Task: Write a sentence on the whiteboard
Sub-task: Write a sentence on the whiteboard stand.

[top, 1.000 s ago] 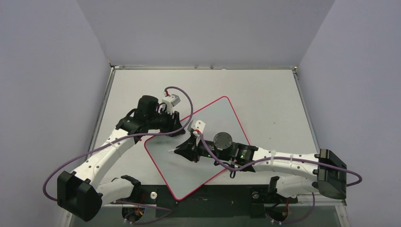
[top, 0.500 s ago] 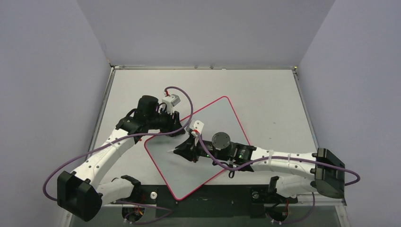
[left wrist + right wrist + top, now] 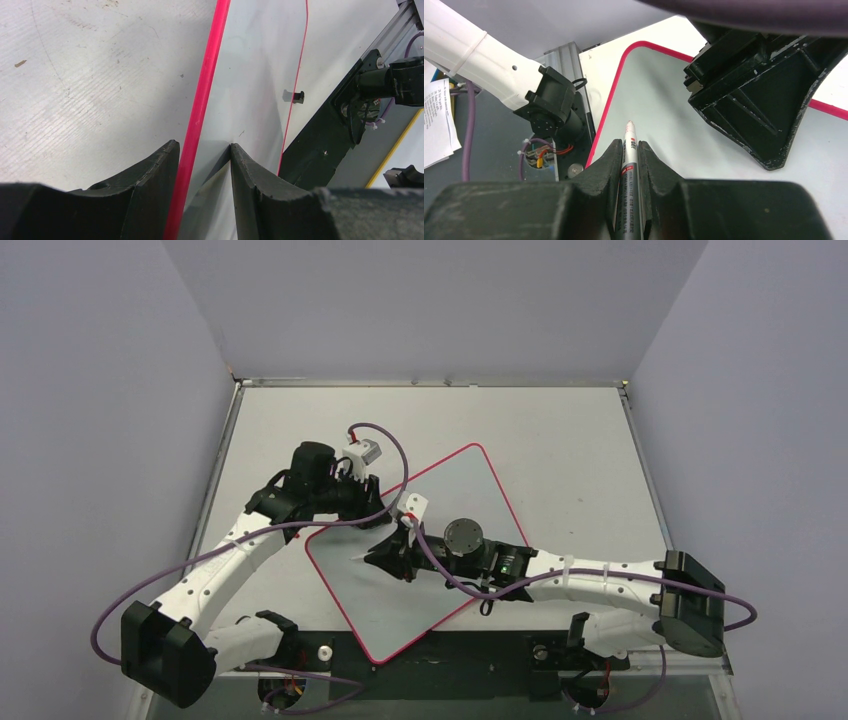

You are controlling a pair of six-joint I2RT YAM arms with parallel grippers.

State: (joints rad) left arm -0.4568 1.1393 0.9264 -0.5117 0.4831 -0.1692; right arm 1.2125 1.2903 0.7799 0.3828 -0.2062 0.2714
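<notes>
Whiteboard is held tilted, its left edge raised off the desk, turned diagonal, one corner toward the arm bases. Left end effector straddles the board's pink-red frame on its left edge: one finger on the desk side, the other over the white surface. I can't tell if the jaws are clamped on it. Right end effector is over the board near that same edge, closed tight on a marker whose tip points at the surface. I can't tell if the tip touches. Black clip sits on the board's opposite long edge.
</notes>
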